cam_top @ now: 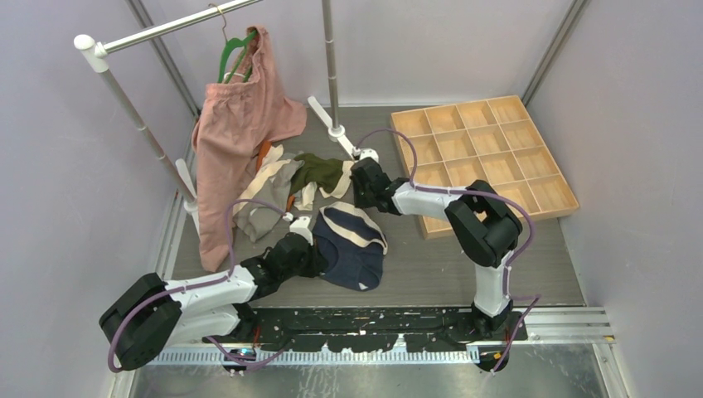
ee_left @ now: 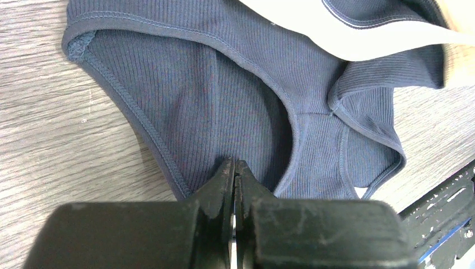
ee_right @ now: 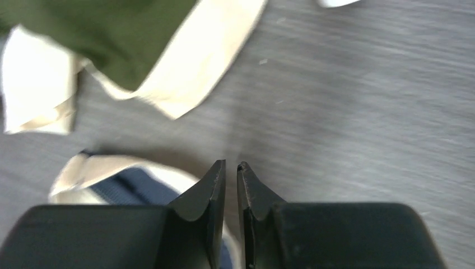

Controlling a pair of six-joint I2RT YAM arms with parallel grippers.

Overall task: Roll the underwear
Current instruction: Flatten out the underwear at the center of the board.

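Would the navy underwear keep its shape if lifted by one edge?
Probably not: the navy underwear is thin ribbed knit, already creased and folded, so it would likely droop. It looks light, and pushed across the table it may bunch up.

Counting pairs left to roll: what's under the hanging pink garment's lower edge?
Grey underwear and an orange strip poke out beneath the pink garment; anything further underneath is covered.
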